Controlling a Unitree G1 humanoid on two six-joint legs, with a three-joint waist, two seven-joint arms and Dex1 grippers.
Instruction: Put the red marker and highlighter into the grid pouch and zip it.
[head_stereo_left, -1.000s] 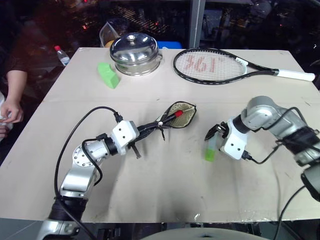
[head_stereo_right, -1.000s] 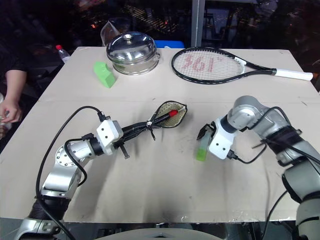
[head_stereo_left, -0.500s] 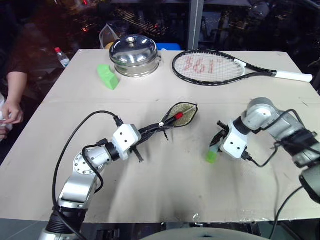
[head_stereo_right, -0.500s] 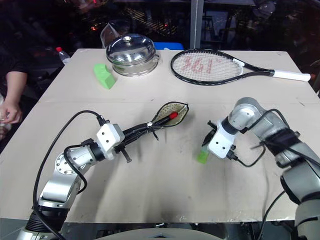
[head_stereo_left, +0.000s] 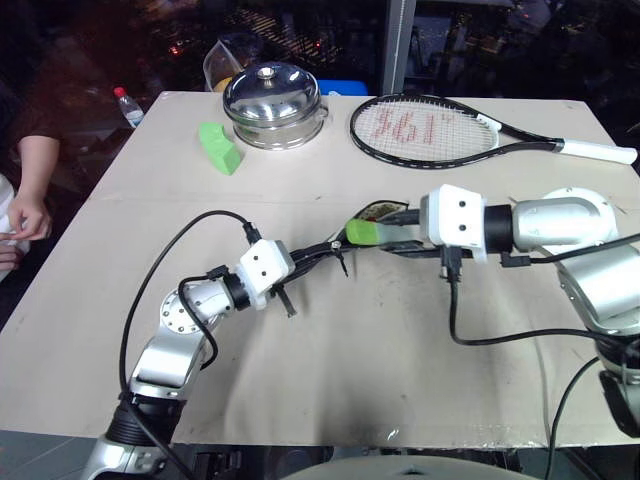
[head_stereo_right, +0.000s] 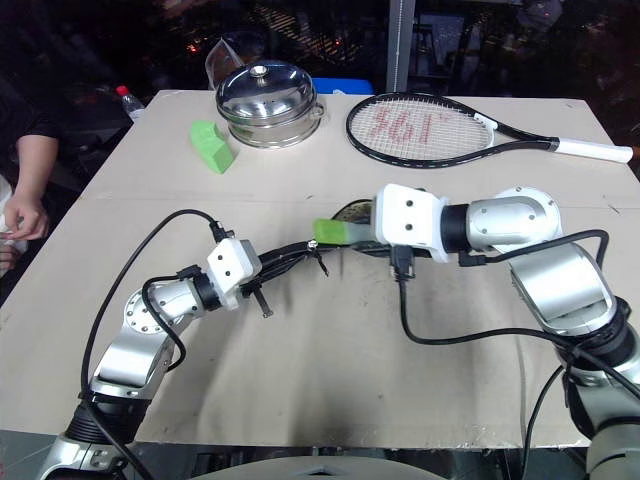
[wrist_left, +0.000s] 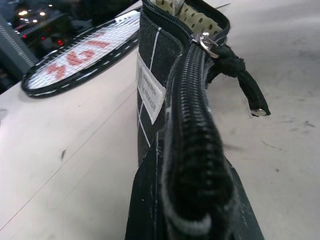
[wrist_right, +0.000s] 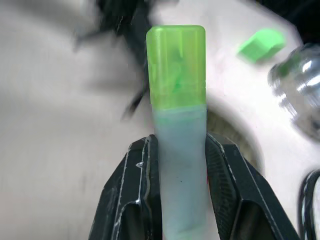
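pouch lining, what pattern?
Tan with dark dots, at the grid pouch mouth; clearest in the left wrist view.

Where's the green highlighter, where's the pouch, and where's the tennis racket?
highlighter (wrist_right: 176, 75), right wrist view, on its green end, above the fingers.
pouch (wrist_left: 150, 90), left wrist view, on the white label on its side.
racket (head_stereo_left: 425, 128), left eye view, on the strings with the red marking.

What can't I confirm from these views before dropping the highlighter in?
- Red marker: hidden in the head views, where the highlighter and right gripper cover the grid pouch mouth.
- Pouch mouth: blurred behind the highlighter in the right wrist view.
- Left gripper: its fingers are partly hidden behind the pouch in the left wrist view.
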